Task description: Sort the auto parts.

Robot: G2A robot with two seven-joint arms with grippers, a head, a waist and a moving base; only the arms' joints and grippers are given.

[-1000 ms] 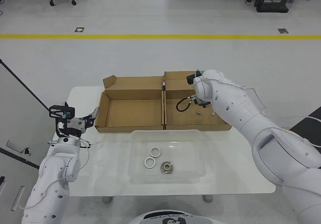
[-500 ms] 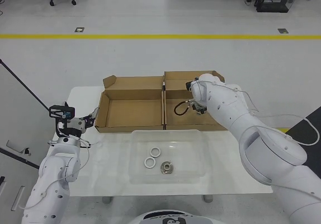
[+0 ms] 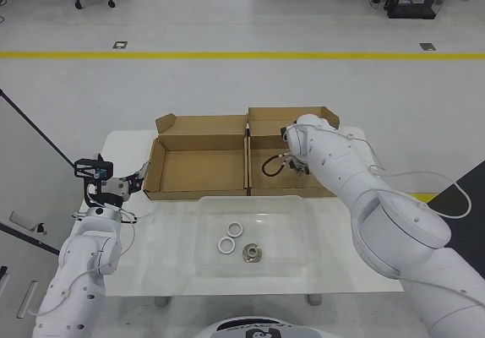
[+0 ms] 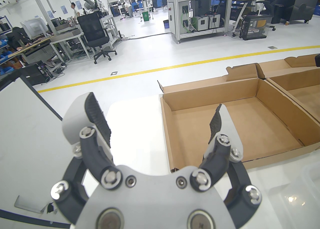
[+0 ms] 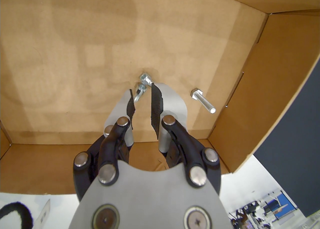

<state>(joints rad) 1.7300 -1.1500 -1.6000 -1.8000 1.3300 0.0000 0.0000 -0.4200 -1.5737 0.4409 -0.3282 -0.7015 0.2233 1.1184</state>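
My right gripper (image 5: pixel 142 89) hangs low inside the right cardboard box (image 3: pixel 310 182), fingers a little apart. A silver bolt (image 5: pixel 138 94) lies between the fingertips on the box floor, and a second bolt head (image 5: pixel 145 79) sits just beyond it. Another silver bolt (image 5: pixel 203 101) lies loose near the box's side wall. In the top view the right gripper (image 3: pixel 291 159) is in the middle of that box. My left gripper (image 4: pixel 155 103) is open with nothing in it, at the table's left edge beside the left cardboard box (image 4: pixel 272 89), which holds nothing.
A clear plastic bin (image 3: pixel 293 207) in front of the boxes holds two white rings (image 3: pixel 235 229) (image 3: pixel 226 245) and a metal flanged nut (image 3: pixel 250 251). A black cable (image 3: pixel 268 166) loops from the right wrist inside the right box. A slanted white panel (image 3: pixel 14 160) stands left of the table.
The right arm has swung left and lowered its gripper deeper into the right box. The left arm has stayed still.
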